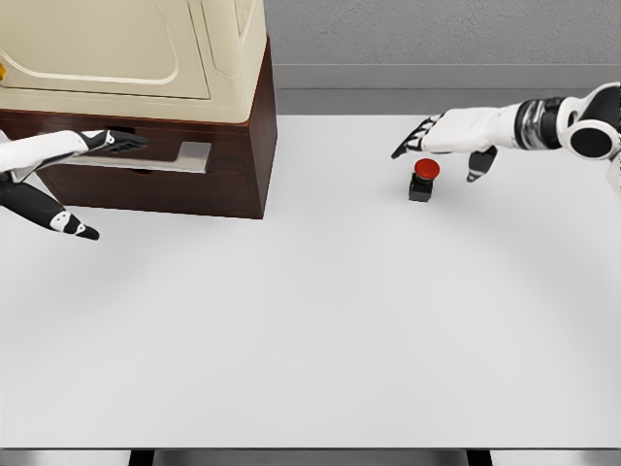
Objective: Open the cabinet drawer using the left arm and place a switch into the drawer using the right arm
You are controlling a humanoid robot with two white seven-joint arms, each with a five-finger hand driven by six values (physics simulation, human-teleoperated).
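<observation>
Just starting: drawer and switch both waiting.

I am holding my open left hand (97, 144) at the shut cabinet drawer (146, 160); my open, empty right hand (441, 141) is hovering over the red switch (424, 180) sitting on the table (320, 320).

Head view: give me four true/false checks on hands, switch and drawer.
1. The right hand grips the switch. False: it hovers above it, fingers spread, holding nothing.
2. The switch has a red button on a black base. True.
3. The switch lies inside the drawer. False: it stands on the white table.
4. The left hand is at the drawer front of the brown cabinet. True.
</observation>
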